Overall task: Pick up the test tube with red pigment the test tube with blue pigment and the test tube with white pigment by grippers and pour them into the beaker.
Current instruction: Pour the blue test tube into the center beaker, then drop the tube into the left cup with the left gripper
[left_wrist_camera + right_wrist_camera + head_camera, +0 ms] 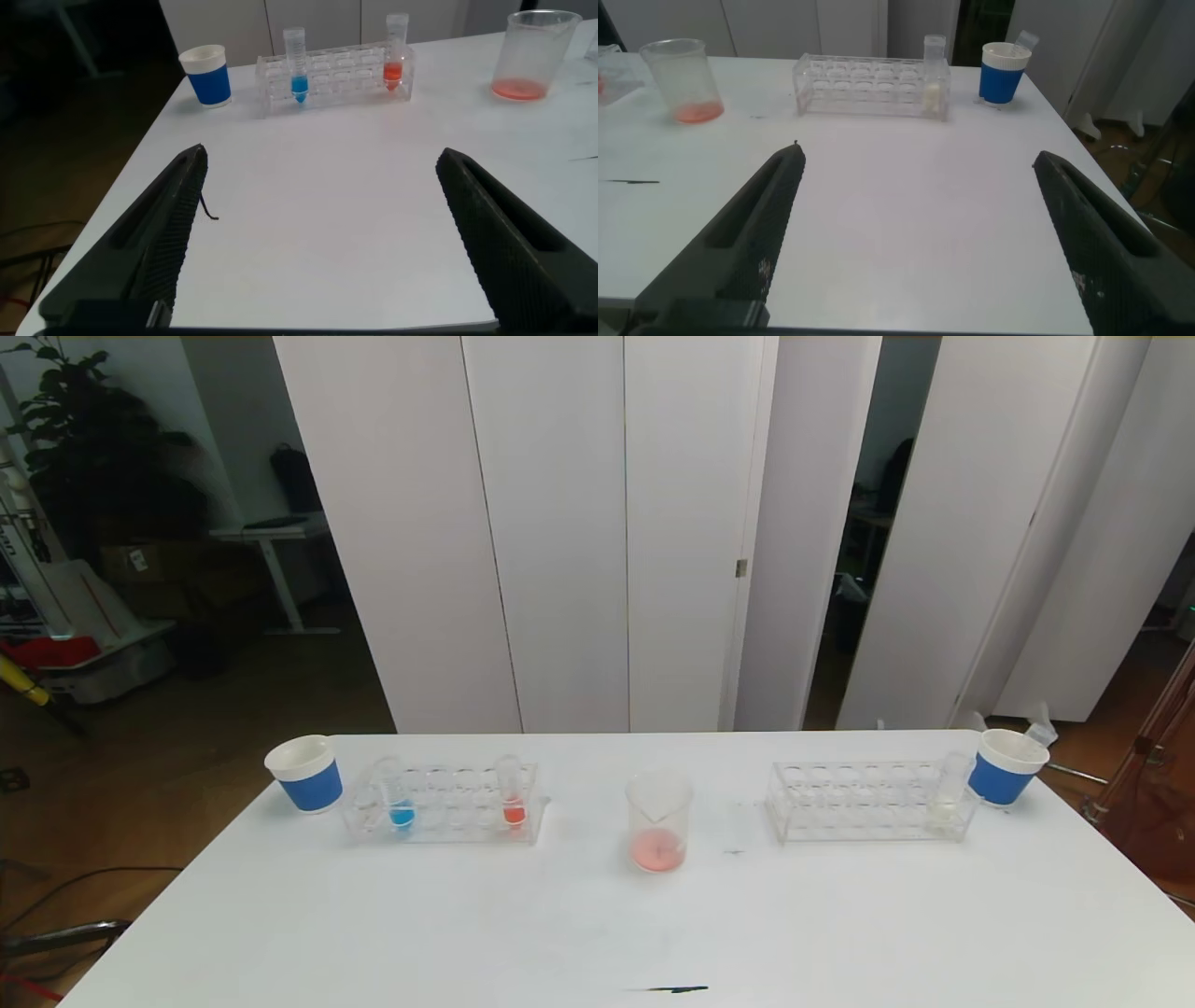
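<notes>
White table [597,933] — beaker [659,822] unmarked, no legible labels

Head camera looks down across the counter [597,915] from above; both low wrist cameras share the beaker [659,823].

Beaker [659,822] mid-table between two racks, left rack [444,804] and right rack [870,802], cups outermost.

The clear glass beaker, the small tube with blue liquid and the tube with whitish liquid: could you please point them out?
Clear glass beaker [659,821]: head view, front wall.
Blue-liquid tube [400,816]: head view, liquid at bottom.
Whitish-liquid tube [932,93]: right wrist view, lower part.
</notes>
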Action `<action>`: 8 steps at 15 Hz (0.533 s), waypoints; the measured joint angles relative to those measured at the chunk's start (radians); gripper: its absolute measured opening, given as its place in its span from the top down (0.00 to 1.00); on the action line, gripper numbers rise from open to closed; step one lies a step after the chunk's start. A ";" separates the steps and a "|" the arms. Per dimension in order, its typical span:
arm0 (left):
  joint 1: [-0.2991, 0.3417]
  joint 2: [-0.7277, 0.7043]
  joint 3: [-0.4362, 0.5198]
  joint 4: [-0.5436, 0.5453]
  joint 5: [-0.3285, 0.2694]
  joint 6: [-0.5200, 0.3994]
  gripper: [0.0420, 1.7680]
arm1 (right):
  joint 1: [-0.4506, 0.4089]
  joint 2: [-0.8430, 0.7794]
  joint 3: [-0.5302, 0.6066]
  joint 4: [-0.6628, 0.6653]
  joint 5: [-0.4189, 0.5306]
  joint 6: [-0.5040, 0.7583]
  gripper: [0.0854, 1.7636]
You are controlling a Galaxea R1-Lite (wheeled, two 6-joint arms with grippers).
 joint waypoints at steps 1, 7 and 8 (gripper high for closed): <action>0.000 0.000 0.000 0.002 -0.003 0.000 0.01 | 0.000 0.000 0.000 0.000 0.000 0.000 0.01; -0.001 0.000 0.000 0.002 -0.010 0.008 0.01 | 0.000 0.000 0.000 0.000 0.000 0.000 0.01; -0.001 0.000 0.000 0.002 -0.005 0.008 0.01 | 0.000 0.000 0.000 0.000 0.000 0.000 0.01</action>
